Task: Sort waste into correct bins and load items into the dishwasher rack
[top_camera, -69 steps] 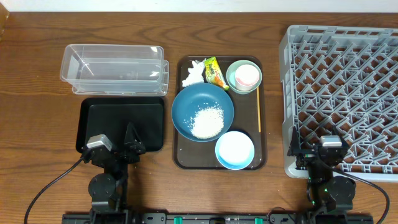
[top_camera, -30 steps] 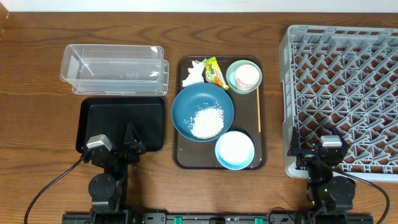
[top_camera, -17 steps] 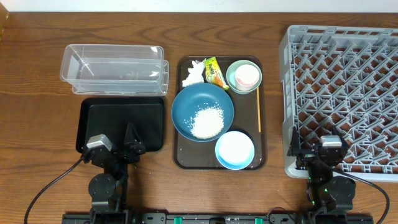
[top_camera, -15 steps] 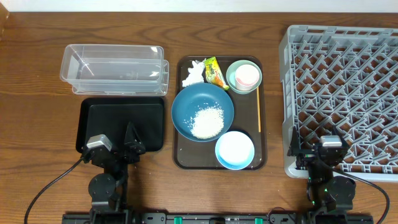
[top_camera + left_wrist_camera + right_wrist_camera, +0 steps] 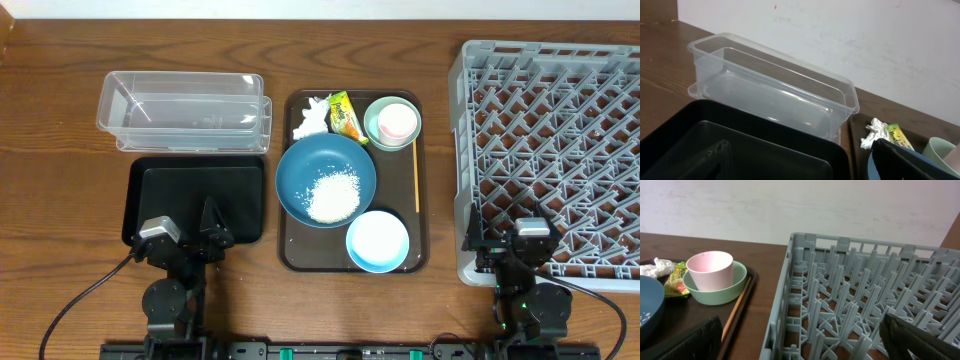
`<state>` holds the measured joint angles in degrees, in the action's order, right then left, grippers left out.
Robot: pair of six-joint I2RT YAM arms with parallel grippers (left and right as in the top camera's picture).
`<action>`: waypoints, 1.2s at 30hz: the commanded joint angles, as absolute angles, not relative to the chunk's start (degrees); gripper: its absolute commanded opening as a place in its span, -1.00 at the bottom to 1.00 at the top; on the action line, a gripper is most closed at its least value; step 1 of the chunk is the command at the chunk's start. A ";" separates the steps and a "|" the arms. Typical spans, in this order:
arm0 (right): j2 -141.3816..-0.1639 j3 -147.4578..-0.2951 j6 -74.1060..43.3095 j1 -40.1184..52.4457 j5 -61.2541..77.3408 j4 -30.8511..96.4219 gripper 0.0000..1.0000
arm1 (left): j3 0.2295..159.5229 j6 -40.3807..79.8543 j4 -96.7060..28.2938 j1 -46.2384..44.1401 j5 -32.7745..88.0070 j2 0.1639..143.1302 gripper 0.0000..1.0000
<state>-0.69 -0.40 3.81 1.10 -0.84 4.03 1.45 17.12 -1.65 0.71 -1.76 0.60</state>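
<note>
- Left gripper point(image 5: 187, 240) released and empty, at the near edge of the black tray point(image 5: 200, 190); clear tub point(image 5: 180, 112) just beyond it
- Brown serving tray point(image 5: 300, 248) mid-table holds the dark-blue bowl point(image 5: 298, 170) of rice point(image 5: 333, 193), tissue point(image 5: 311, 122), wrapper point(image 5: 346, 116), pink cup point(image 5: 397, 121) inside the mint bowl point(image 5: 375, 112), and light-blue bowl point(image 5: 377, 241)
- Right gripper point(image 5: 505, 245) released and empty, at the near-left corner of the grey rack point(image 5: 560, 150)

Gap btwn tray point(image 5: 424, 230) & rack point(image 5: 462, 170)

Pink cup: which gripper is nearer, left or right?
Right. The right gripper sits at the dishwasher rack's near corner, diagonally right of the pink cup; the left gripper sits over the black tray, farther left.
</note>
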 commanded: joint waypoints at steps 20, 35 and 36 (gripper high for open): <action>-0.32 -0.32 4.34 1.41 -0.43 4.29 0.99 | 4.43 50.15 2.68 0.91 33.85 0.45 0.82; -0.32 -0.32 4.36 1.41 -0.43 4.29 0.98 | 60.14 18.26 -55.29 0.89 24.77 44.27 0.83; -0.32 -0.32 4.34 1.41 -0.43 4.29 0.98 | 62.30 18.22 -56.31 0.89 26.48 46.19 0.83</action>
<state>-0.67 -0.40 3.81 1.10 -0.82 4.01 55.61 24.56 -53.93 0.71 22.83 40.64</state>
